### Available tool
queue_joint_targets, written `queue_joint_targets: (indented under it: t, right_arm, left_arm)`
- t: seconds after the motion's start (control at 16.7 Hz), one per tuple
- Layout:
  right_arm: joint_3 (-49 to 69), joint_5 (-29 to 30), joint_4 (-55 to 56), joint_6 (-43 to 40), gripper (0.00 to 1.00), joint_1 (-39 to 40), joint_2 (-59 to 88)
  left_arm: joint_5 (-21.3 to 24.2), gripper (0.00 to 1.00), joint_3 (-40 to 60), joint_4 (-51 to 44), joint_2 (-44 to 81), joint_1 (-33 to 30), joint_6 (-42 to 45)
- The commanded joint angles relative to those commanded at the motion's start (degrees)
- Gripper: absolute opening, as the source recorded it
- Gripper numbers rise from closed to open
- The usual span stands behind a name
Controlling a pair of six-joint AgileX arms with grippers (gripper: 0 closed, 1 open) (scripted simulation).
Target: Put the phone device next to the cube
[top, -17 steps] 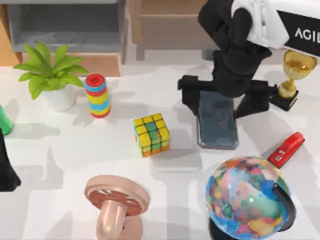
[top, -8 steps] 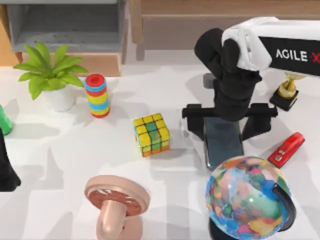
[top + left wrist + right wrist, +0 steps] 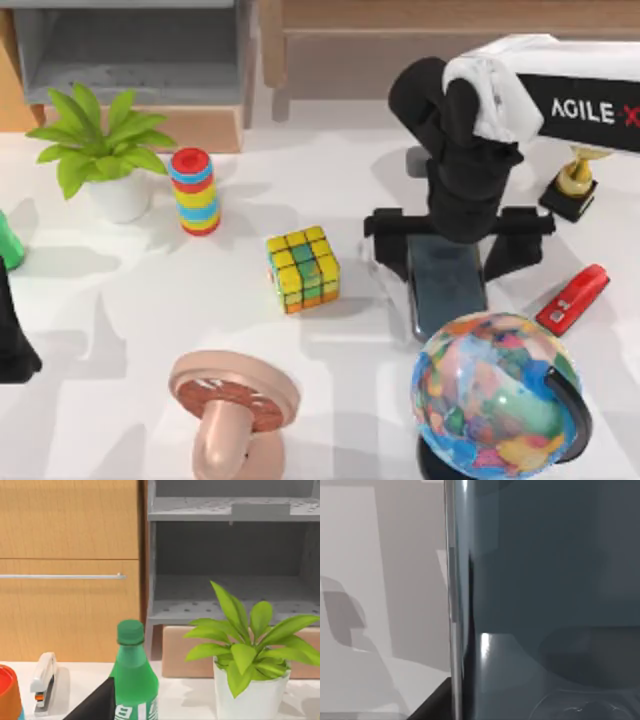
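The phone device (image 3: 447, 287), dark grey-blue and glossy, sits between the two black fingers of my right gripper (image 3: 455, 248), right of the table's middle. The fingers press on its long edges, so the gripper is shut on it. In the right wrist view the phone device (image 3: 545, 580) appears very close, its thin silvery edge running down the picture. The cube (image 3: 303, 267), with yellow, green and orange tiles, rests on the table to the left of the phone, a gap apart. My left arm (image 3: 12, 345) is parked at the table's left edge.
A globe (image 3: 495, 395) stands just in front of the phone, and a red stapler (image 3: 572, 298) lies to its right. A trophy (image 3: 577, 180) is at the back right. A ring stack (image 3: 195, 190), plant (image 3: 100, 150), green bottle (image 3: 132, 680) and pink stand (image 3: 235, 405) occupy the left half.
My right gripper has come forward and slightly right with the phone between its fingers since a second ago. In the last half second it has hardly moved.
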Motion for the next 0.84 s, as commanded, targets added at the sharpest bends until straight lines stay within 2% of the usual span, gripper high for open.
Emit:
queue_joint_targets:
  t: [0.48,0.84]
  right_arm:
    - [0.00,0.00,0.00,0.00,0.98,0.00,0.00]
    - [0.00,0.00,0.00,0.00,1.00,0.00,0.00]
  left_arm:
    - [0.00,1.00,0.00,0.00,0.00,0.00,0.00]
    - [0.00,1.00,0.00,0.00,0.00,0.00,0.00]
